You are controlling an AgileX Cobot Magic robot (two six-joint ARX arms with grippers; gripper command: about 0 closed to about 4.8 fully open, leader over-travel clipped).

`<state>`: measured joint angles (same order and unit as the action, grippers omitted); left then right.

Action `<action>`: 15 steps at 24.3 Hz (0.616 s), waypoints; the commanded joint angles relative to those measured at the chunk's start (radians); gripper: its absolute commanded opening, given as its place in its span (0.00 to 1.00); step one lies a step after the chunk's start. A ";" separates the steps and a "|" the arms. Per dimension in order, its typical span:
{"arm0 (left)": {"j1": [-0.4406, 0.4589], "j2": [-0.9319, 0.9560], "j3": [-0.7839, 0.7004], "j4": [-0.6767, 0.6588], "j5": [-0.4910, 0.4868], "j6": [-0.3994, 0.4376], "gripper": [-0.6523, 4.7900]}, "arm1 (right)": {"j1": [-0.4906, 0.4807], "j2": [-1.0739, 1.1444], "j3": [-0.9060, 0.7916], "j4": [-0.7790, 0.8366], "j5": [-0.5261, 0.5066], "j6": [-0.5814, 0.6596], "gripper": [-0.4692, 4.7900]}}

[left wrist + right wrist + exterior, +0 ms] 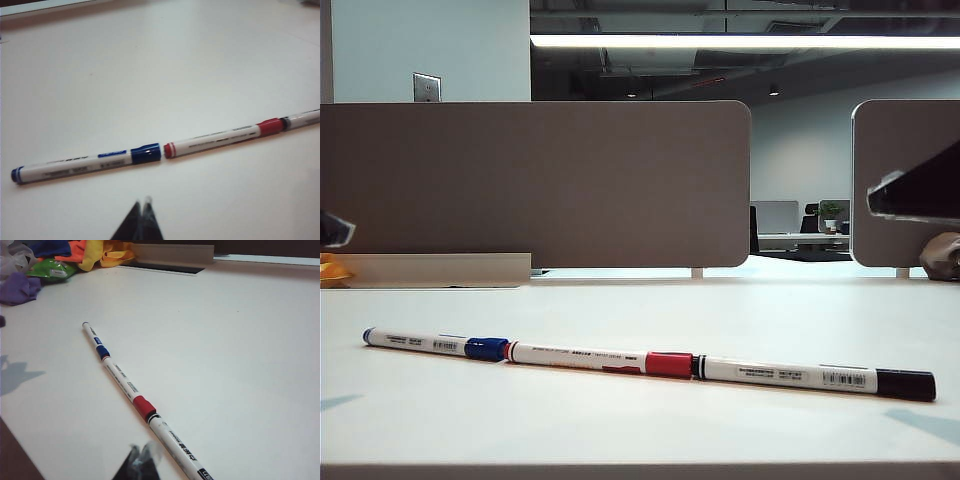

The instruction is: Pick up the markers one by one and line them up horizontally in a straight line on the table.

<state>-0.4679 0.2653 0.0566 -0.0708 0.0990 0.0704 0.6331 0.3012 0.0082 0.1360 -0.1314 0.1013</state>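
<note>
Basically done: blue marker [435, 345], red marker [600, 359] and black marker [815, 378] lie end to end in one line on the table [640, 430], left gripper [142, 206] and right gripper [141, 452] both clenched empty, apart from them.

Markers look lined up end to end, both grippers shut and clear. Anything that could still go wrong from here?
1. The blue marker, red marker and black marker lie end to end on the smooth table; being round, a nudge could roll one out of line.
2. The left gripper hangs shut well clear of the blue marker's cap, but a low sweep might clip it.
3. The right gripper, also shut, sits close beside the black marker; same hazard.
</note>
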 commanded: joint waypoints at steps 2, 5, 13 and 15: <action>0.000 0.000 -0.011 0.009 -0.037 0.004 0.11 | 0.000 -0.001 -0.007 -0.020 -0.001 0.004 0.08; 0.000 0.000 -0.011 0.008 -0.037 0.005 0.11 | 0.000 -0.001 -0.007 -0.066 -0.001 0.004 0.08; 0.000 0.000 -0.041 -0.004 -0.096 0.002 0.11 | 0.000 -0.001 -0.007 -0.221 -0.001 0.003 0.09; 0.000 0.000 -0.042 -0.014 -0.097 0.001 0.11 | 0.000 -0.001 -0.007 -0.222 0.000 0.003 0.09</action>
<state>-0.4675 0.2657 0.0101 -0.0917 0.0067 0.0734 0.6331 0.3008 0.0078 -0.0967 -0.1314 0.1013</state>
